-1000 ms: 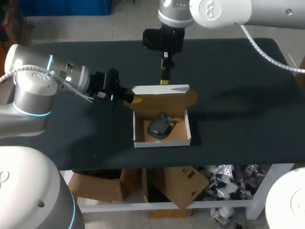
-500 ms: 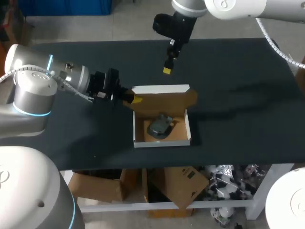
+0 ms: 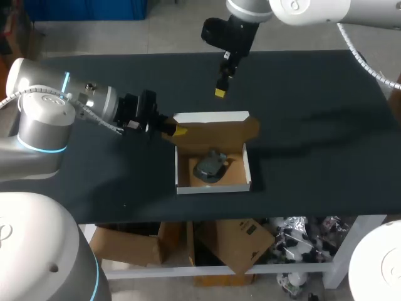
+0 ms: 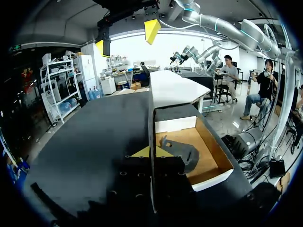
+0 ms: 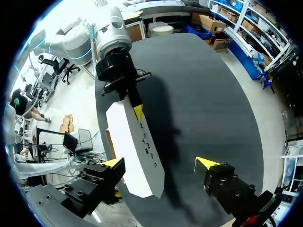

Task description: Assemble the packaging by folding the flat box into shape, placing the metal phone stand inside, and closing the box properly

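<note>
The white box [image 3: 213,186], brown inside, sits open in the middle of the table with the grey metal phone stand [image 3: 210,167] lying in it. Its lid [image 3: 213,128] stands upright along the far side. My left gripper [image 3: 178,131] is at the lid's left end, shut on the thin cardboard edge. In the left wrist view that edge [image 4: 151,118] runs between the tips of the gripper [image 4: 152,152], with the stand [image 4: 182,150] just beyond. My right gripper [image 3: 220,92] hangs open above and behind the lid. Its wrist view shows the gripper [image 5: 160,163] over the lid's white face [image 5: 137,142].
The dark table [image 3: 313,157] spreads bare to the right and behind the box. Its front edge [image 3: 250,216] runs a short way in front of the box. My left arm [image 3: 94,103] lies low across the left part of the table.
My right gripper has lifted up and back from the lid's top edge, then held still. The left gripper, box and stand have not moved.
</note>
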`<state>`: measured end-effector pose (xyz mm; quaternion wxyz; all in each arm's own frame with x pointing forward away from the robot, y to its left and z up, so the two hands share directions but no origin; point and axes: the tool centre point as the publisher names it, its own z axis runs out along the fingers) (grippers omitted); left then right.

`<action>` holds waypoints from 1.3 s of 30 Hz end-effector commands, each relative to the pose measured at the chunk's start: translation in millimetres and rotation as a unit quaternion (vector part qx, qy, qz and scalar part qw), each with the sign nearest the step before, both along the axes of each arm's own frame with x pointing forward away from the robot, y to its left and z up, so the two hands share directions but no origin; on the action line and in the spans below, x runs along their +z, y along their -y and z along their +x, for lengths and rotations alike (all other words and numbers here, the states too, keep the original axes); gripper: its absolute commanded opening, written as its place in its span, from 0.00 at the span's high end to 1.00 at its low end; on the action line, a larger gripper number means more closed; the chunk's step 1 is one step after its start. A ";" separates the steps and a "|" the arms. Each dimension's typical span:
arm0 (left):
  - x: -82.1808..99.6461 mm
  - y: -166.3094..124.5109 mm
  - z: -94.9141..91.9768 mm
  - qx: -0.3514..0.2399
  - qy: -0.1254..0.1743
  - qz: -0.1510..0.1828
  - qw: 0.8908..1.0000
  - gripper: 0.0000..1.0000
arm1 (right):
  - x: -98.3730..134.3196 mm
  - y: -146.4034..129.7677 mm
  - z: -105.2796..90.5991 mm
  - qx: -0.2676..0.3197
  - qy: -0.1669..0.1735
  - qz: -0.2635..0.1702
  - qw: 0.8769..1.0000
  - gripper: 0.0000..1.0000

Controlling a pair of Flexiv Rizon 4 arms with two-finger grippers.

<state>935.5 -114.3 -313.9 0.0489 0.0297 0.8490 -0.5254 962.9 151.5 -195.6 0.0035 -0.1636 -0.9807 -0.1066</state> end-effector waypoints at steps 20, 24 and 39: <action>-15.7 4.4 -27.5 0.009 0.171 0.042 0.984 1.00 | -11.6 33.6 -22.6 -0.213 -0.092 -0.021 0.972 0.00; -19.4 6.2 -30.5 0.009 0.194 0.043 0.980 1.00 | -17.0 38.6 -32.6 -0.238 -0.104 -0.022 0.966 0.00; -25.8 8.1 -34.3 0.012 0.252 0.047 0.967 1.00 | -31.7 49.5 -52.1 -0.285 -0.122 -0.003 0.951 0.00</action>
